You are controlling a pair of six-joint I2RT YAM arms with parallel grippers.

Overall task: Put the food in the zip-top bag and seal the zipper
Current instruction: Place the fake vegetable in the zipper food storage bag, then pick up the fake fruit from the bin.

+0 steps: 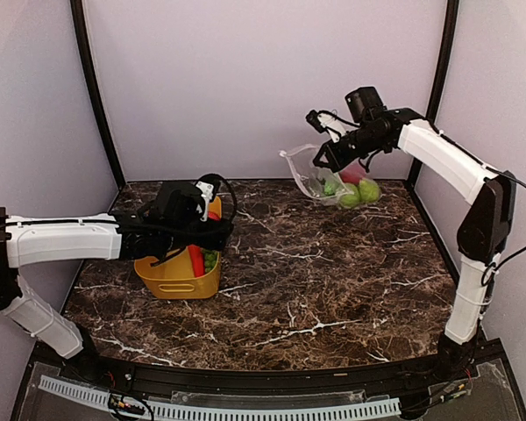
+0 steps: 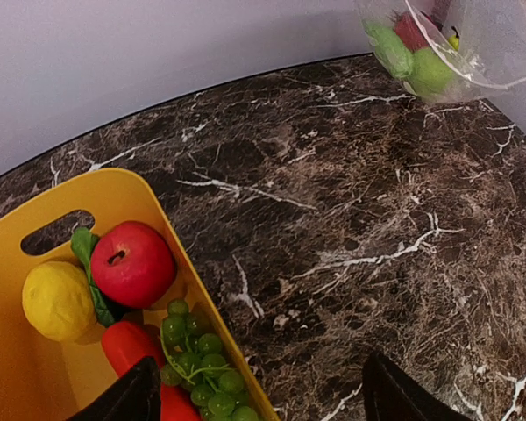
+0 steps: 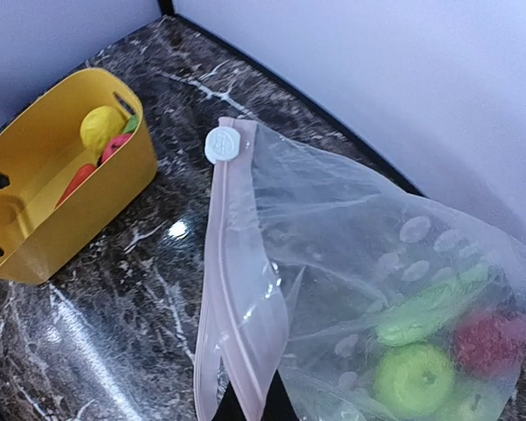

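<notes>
The clear zip-top bag point(image 1: 320, 180) hangs above the table's far right. My right gripper point(image 1: 326, 158) is shut on its pinkish zipper point(image 3: 232, 263), which has a white slider point(image 3: 221, 145) at the far end. Inside the bag lie two green round fruits point(image 3: 414, 379), a red one point(image 3: 491, 342) and a long green piece point(image 3: 430, 311). My left gripper point(image 2: 259, 399) stands open above the right rim of the yellow basket point(image 2: 35, 219). In the basket are a red apple point(image 2: 133, 263), a lemon point(image 2: 57, 300), green grapes point(image 2: 197, 360), a carrot point(image 2: 131, 346) and a green leaf point(image 2: 86, 250).
The yellow basket point(image 1: 171, 282) stands on the dark marble table point(image 1: 316, 281) at the left. Pale walls with black corner posts close the back and sides. Between basket and bag lies bare marble.
</notes>
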